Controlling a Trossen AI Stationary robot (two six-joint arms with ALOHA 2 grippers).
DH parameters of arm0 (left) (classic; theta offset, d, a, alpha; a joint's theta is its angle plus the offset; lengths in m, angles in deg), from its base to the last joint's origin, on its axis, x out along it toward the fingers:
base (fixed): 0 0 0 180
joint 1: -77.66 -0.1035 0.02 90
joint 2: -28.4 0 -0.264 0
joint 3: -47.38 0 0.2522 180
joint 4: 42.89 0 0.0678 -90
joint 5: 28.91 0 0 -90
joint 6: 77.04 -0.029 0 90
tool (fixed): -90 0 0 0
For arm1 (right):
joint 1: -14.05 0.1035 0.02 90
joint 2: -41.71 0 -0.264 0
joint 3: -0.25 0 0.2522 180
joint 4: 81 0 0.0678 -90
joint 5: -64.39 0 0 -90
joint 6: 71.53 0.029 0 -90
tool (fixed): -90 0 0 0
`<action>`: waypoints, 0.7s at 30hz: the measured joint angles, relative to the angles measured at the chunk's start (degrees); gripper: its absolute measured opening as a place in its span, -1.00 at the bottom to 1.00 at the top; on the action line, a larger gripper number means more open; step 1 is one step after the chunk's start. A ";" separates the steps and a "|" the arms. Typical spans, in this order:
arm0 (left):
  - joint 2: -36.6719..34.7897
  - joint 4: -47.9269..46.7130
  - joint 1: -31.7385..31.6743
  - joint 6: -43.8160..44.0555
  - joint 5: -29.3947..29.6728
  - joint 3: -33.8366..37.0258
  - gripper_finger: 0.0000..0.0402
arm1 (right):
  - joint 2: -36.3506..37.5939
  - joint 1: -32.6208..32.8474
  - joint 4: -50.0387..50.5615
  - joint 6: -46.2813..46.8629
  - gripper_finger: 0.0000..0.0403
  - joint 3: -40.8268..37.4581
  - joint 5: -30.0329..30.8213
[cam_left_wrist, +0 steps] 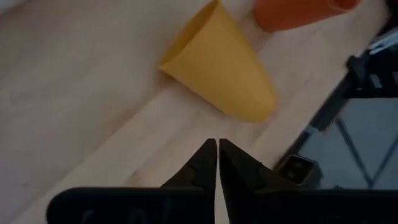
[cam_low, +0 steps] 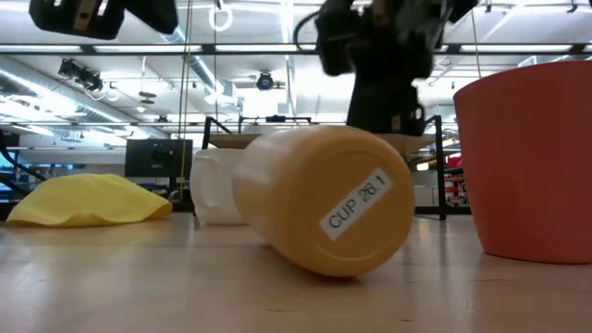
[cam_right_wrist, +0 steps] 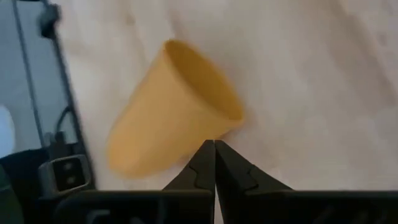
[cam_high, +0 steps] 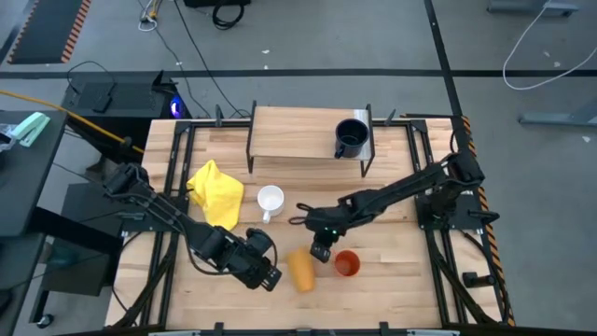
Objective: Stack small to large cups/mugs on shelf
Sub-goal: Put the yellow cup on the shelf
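The yellow-orange cup [cam_high: 300,271] lies on its side on the table, its labelled base [cam_low: 356,213] toward the near edge. The orange-red cup [cam_high: 347,264] stands upright just right of it. The white mug [cam_high: 270,200] stands farther back. The dark mug [cam_high: 351,138] sits on the shelf [cam_high: 298,135] near its right end. My right gripper [cam_right_wrist: 214,144] is shut and hovers at the far, open end of the yellow-orange cup [cam_right_wrist: 168,112]. My left gripper [cam_left_wrist: 217,144] is shut, just left of that cup [cam_left_wrist: 217,71], with a gap between them. My right gripper's shut fingertips [cam_right_wrist: 205,155] come from above and the far side, at the yellow-orange cup's rim [cam_right_wrist: 233,121]. I cannot tell whether they touch it. The cup lies on its side on the table.
A crumpled yellow cloth [cam_high: 216,191] lies left of the white mug. Bare tabletop [cam_high: 401,271] lies right of the orange-red cup. The left part of the shelf top [cam_high: 280,131] is bare wood. The two arms stand close together over the table's near middle.
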 joint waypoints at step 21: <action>2.76 7.17 -0.74 -6.02 -3.72 0.00 -0.85 | -1.87 0.01 1.74 1.56 -0.98 -0.26 -5.86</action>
